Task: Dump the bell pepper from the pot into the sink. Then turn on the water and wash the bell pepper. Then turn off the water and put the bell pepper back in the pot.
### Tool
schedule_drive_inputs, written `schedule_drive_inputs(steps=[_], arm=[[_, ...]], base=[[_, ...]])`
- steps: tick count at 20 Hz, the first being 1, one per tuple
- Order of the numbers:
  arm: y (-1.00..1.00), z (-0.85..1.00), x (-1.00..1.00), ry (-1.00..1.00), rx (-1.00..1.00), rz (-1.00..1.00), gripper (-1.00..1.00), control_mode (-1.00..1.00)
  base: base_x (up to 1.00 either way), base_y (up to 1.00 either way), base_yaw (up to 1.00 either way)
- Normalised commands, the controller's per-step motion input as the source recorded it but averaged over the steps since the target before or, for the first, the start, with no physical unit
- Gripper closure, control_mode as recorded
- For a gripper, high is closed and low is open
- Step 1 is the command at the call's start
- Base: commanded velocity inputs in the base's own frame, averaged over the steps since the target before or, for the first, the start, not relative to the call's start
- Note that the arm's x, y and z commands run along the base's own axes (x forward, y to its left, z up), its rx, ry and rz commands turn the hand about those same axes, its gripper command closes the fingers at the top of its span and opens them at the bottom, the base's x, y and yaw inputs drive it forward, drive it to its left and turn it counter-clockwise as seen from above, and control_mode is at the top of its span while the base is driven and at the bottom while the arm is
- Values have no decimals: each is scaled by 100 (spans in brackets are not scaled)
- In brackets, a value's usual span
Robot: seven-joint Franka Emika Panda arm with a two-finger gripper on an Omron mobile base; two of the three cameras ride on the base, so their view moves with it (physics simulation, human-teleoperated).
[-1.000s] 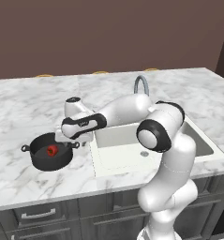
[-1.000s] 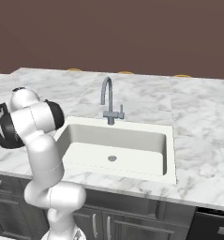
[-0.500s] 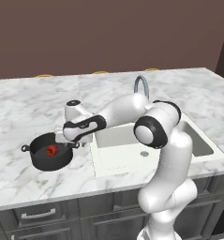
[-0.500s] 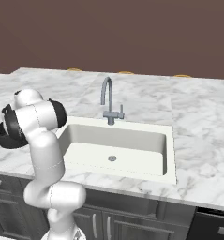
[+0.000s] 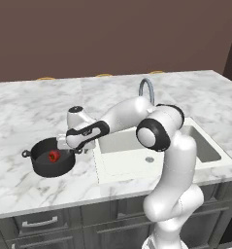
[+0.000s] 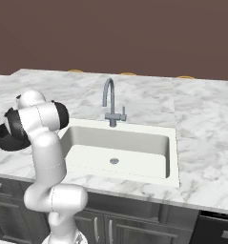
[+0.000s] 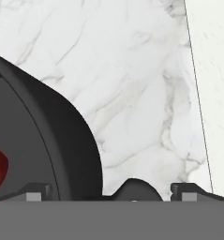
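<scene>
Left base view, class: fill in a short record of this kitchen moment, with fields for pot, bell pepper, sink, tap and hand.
pot: black pot on the marble counter, left of the sink
bell pepper: red bell pepper lying inside the pot
sink: white sink, nothing in it but the drain
tap: grey curved tap behind the sink, no water running
hand: hand open, at the pot's sink-side rim, holding nothing

The arm (image 6: 36, 124) hides a small part of the pot (image 6: 3, 138).
</scene>
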Motion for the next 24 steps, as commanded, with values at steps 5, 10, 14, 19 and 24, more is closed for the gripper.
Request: schedule_drive_inputs(steps=[5, 10, 14, 19, 24], arm=[[0, -20, 1, 0, 0, 0, -100, -100], [1, -23, 0, 0, 0, 0, 100, -100], [0, -11, 0, 0, 0, 0, 100, -100], [-5, 6, -1, -7, 0, 0, 100, -100], [-40, 77, -12, -17, 0, 0, 100, -100]], base=[[0, 0, 0], [0, 0, 0], [0, 0, 0], [0, 0, 0], [0, 0, 0]])
